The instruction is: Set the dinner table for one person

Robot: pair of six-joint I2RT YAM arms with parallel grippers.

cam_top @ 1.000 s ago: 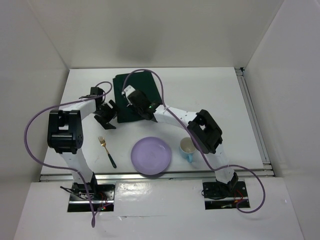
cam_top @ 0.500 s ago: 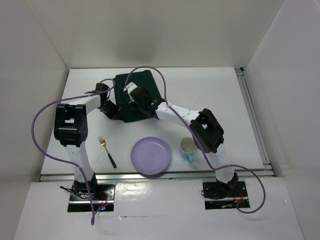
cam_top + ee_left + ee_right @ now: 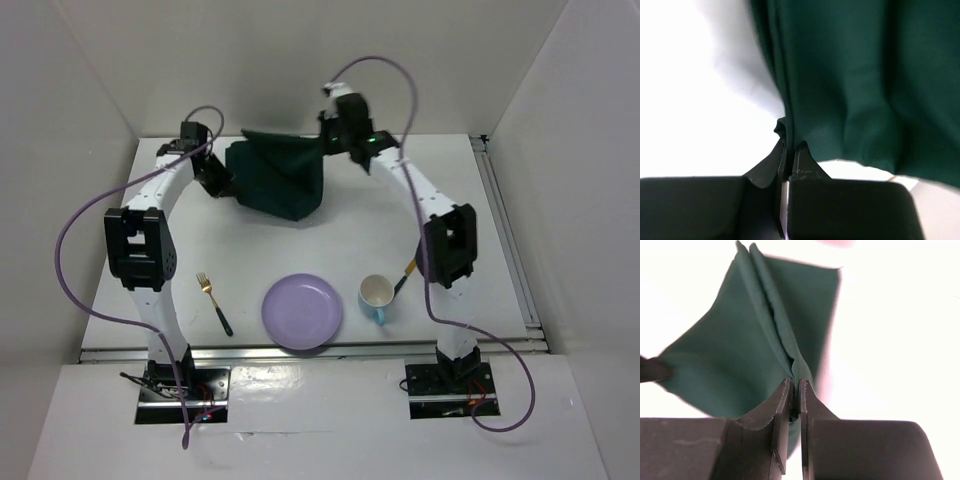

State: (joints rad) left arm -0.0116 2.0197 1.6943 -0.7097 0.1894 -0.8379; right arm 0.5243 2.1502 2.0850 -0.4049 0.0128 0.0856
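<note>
A dark green cloth mat (image 3: 280, 182) hangs stretched and folded above the far part of the white dinner table (image 3: 480, 220). My left gripper (image 3: 222, 180) is shut on the cloth's left edge. In the left wrist view the cloth (image 3: 850, 75) is pinched between that gripper's (image 3: 790, 145) tips. My right gripper (image 3: 326, 140) is shut on the upper right corner. In the right wrist view a fold of the cloth (image 3: 740, 355) runs into that gripper's (image 3: 795, 384) closed jaws. The cloth's lower edge sags toward the tabletop.
A lilac plate (image 3: 302, 312) lies at the near middle. A cup (image 3: 377, 297) with a blue handle stands to its right, with a gold-toned utensil (image 3: 406, 272) beside it. A fork (image 3: 214, 303) with a dark handle lies left of the plate. White walls enclose the table.
My left gripper closed on the cloth's left edge. Both arms then raised the cloth off the table toward the back, the right arm swinging up and uncovering the utensil by the cup.
</note>
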